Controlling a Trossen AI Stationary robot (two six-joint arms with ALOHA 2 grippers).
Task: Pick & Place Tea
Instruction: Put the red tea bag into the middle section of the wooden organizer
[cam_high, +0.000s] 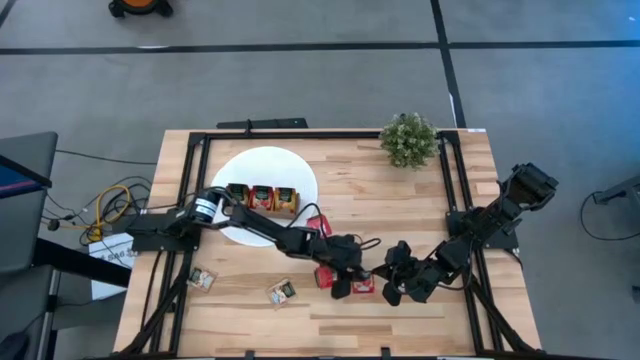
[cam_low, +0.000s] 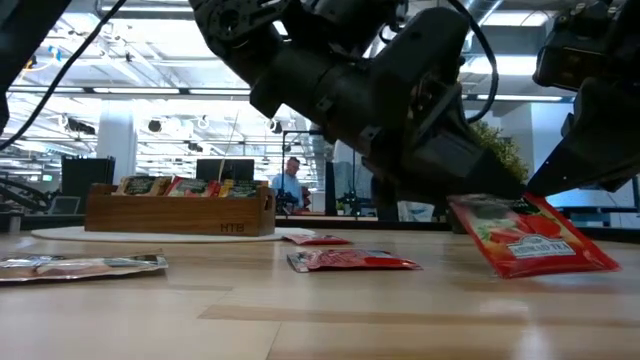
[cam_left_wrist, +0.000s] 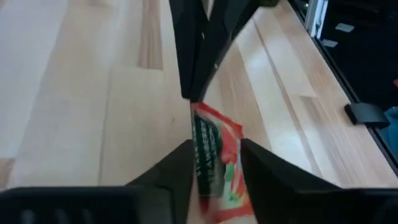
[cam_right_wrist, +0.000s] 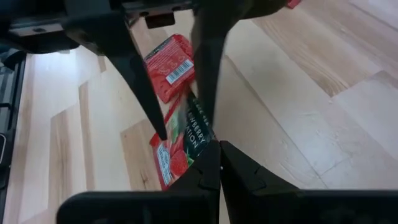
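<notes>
My right hand (cam_right_wrist: 214, 163) pinches one red tea sachet (cam_left_wrist: 217, 155), tilted above the counter (cam_high: 400, 200), and my left hand is closing on it.

red sachet (cam_right_wrist: 186, 140): "…WBERRY", "…ATION", partly hidden | wooden tray (cam_low: 180, 214): "…TB"

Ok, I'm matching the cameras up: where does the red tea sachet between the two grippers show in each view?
High view: red tea sachet, lower middle of the table, where the two arms meet.
Low view: right side, tilted, under the dark arms.
Left wrist view: lower middle of the picture, printed face showing.
Right wrist view: middle of the picture, dark label showing.
Shared landmark: the right gripper, shut on the sachet's corner.
</notes>
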